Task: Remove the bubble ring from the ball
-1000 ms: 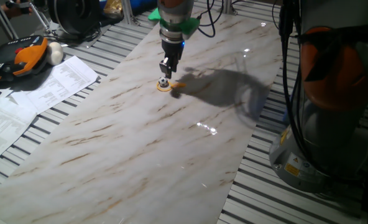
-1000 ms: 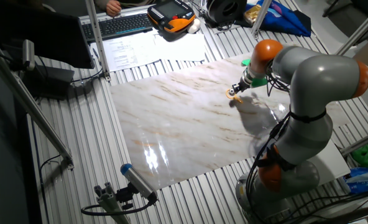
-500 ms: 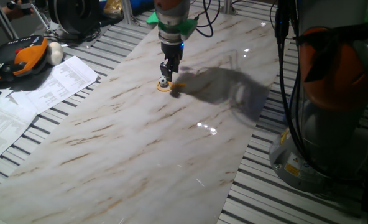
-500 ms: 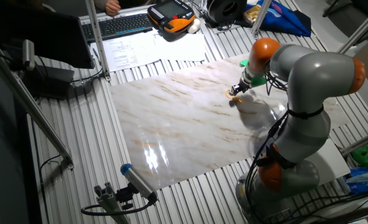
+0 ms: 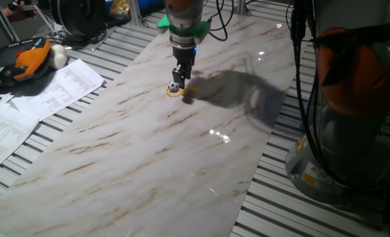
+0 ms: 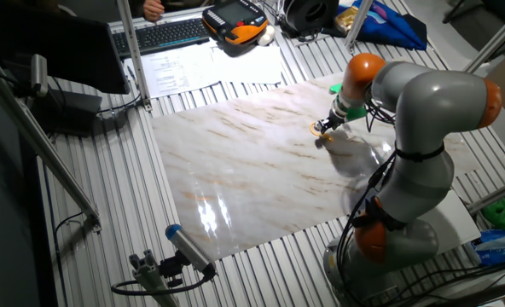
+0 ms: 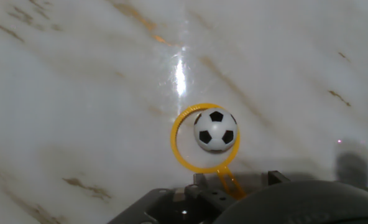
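Note:
The ball (image 7: pixel 216 130), tiny and white with black patches, rests on the marble board inside the bubble ring (image 7: pixel 183 150). The ring is orange-yellow and lies flat around the ball. Its short handle (image 7: pixel 232 184) points toward my hand. My gripper (image 7: pixel 234 182) is low, just behind the ring, and looks open with a fingertip on each side of the handle. In one fixed view the gripper (image 5: pixel 176 80) hangs straight over the ball (image 5: pixel 174 85) and ring (image 5: pixel 174 92). In the other fixed view the gripper (image 6: pixel 325 127) sits at the ring (image 6: pixel 317 130).
The marble board (image 5: pixel 149 151) lies on a slatted table. Papers (image 5: pixel 50 92), an orange-black pendant (image 5: pixel 24 59) and a larger cream ball (image 5: pixel 58 56) lie to the left. The robot base (image 5: pixel 353 131) stands at the right. A keyboard (image 6: pixel 163 34) lies at the back.
My gripper has shifted slightly and come down a little over the ring's handle side. The ball and the ring have not moved.

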Motion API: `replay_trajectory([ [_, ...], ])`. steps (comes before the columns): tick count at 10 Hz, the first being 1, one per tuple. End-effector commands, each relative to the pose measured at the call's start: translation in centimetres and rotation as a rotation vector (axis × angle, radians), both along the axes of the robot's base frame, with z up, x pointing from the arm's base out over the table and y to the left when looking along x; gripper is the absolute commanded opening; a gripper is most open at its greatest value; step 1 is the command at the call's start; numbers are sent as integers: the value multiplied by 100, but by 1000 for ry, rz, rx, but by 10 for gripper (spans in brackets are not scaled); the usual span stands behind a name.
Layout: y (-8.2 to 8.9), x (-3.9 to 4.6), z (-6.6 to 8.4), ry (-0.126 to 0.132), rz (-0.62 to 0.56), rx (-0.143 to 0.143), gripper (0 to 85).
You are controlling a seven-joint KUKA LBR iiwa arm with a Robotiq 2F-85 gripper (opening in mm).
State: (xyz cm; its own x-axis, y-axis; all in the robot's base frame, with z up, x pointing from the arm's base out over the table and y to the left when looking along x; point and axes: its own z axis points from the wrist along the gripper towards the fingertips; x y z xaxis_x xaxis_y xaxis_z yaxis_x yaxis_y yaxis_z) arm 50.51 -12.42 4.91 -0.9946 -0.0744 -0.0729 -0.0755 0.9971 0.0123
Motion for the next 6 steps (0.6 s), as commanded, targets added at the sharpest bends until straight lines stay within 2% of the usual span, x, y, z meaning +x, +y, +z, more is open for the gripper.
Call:
replay_trajectory([
  [1,-3,1,-3,-2,6,-1,510],
  [3,-12,0,-3,-9,18,-7,510],
  [5,-17,-1,-9,-51,64,-48,510],
  [6,-48,-6,-1,-83,104,-55,510],
])
